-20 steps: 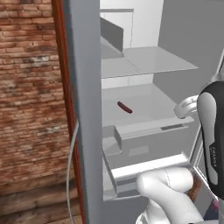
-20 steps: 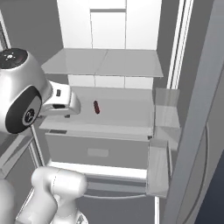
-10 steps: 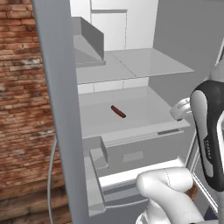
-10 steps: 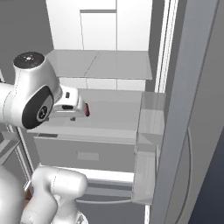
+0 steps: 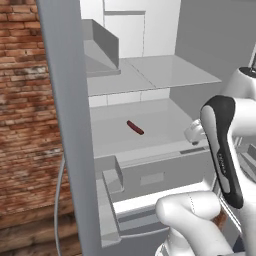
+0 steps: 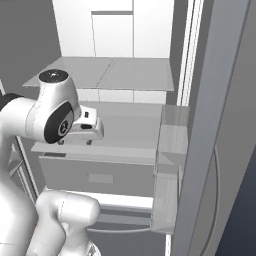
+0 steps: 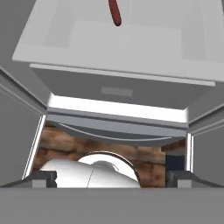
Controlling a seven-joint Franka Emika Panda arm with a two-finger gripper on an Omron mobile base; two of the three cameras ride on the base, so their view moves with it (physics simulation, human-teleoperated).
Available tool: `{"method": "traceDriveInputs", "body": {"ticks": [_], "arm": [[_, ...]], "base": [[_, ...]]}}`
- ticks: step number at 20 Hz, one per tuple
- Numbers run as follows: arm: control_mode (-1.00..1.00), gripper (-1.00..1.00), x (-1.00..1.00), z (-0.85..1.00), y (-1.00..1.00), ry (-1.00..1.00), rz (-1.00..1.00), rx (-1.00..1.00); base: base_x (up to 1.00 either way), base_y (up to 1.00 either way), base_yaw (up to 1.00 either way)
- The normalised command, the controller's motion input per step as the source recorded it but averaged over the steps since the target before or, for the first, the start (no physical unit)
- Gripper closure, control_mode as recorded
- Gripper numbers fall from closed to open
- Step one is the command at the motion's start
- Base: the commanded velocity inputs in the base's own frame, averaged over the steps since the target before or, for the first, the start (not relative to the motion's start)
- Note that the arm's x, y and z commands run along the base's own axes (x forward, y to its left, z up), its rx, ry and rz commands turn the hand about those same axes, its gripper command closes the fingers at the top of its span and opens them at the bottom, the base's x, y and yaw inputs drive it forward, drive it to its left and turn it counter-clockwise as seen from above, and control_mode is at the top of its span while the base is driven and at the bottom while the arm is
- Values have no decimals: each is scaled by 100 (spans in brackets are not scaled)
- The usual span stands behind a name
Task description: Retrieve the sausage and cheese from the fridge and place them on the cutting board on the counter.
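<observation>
The fridge (image 5: 165,127) stands open, white inside. The sausage (image 5: 135,127), a slim dark red-brown link, lies alone on the middle shelf. In the hand view the sausage (image 7: 115,12) sits at the top, far beyond the fingertips (image 7: 43,177). My gripper (image 6: 75,142) hovers open at the shelf's front edge, above the grey drawer, with nothing between its jaws. In the right base view my hand covers the spot where the sausage lies. The cheese, the cutting board and the counter are out of view.
A brick wall (image 5: 25,125) lies left of the fridge's left door (image 5: 65,100). The right door (image 6: 215,125) carries clear bins (image 6: 170,150). A glass shelf (image 5: 150,72) hangs above the sausage's shelf, and a grey drawer front (image 7: 118,89) sits below it.
Both base views have shifted, so the base has moved: the fridge interior now looks larger and nearer. My hand now covers the sausage in the right base view. The gripper stays open.
</observation>
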Motion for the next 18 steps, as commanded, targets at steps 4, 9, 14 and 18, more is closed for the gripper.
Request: {"method": "traceDriveInputs", "body": {"ticks": [4,9,14,18], "arm": [[-100,-100,66,-64,28,1,0,0],[-100,-100,87,-51,35,-1,0,1],[-100,-100,98,-45,18,0,0,2],[-100,-100,83,-50,2,0,0,1]], "base": [[0,0,0],[0,0,0],[0,0,0],[0,0,0]]}}
